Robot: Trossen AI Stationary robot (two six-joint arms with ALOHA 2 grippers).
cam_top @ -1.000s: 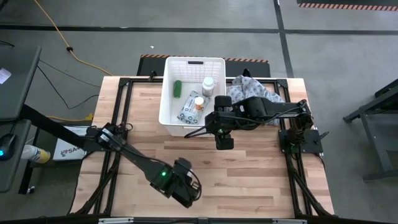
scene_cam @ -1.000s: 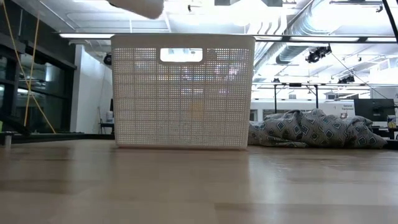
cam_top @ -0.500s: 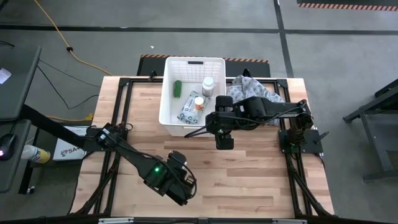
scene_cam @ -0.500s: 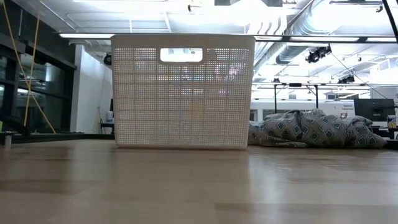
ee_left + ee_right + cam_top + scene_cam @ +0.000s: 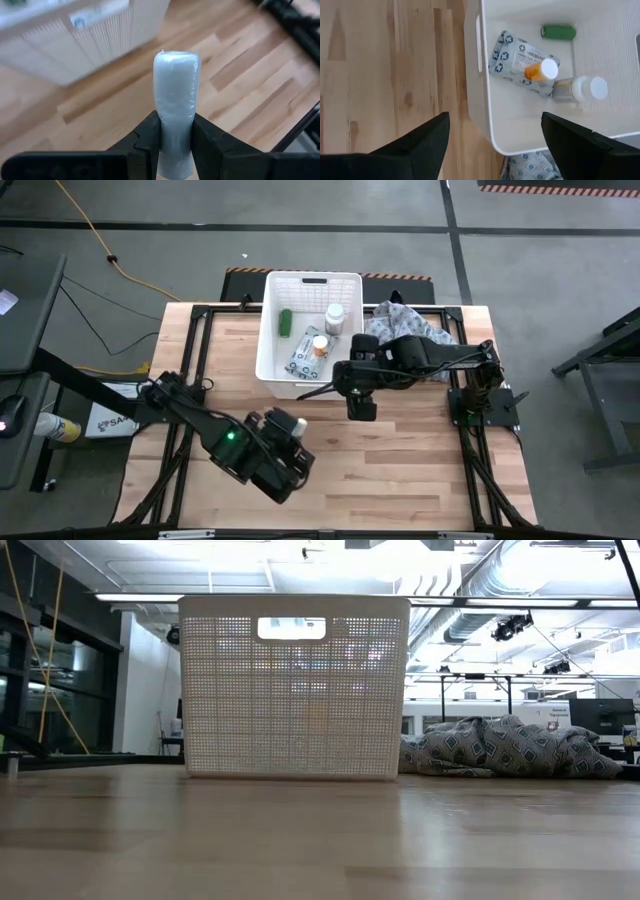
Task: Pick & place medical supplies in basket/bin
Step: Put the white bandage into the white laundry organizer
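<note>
High view looks straight down, low view level across; both share the bin [image 5: 309, 330].

Left gripper [image 5: 175, 137] high over the table's front, fingers squeezed tight on a small white tube [image 5: 175, 107], right gripper [image 5: 492, 137] held wide apart, waiting mid-table

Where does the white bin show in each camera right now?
High: white bin, top centre.
Low: centre, lattice wall with handle slot.
Left wrist: blurred, upper left.
Right wrist: right half.
Shared landmark: patterned cloth beside the bin.
</note>
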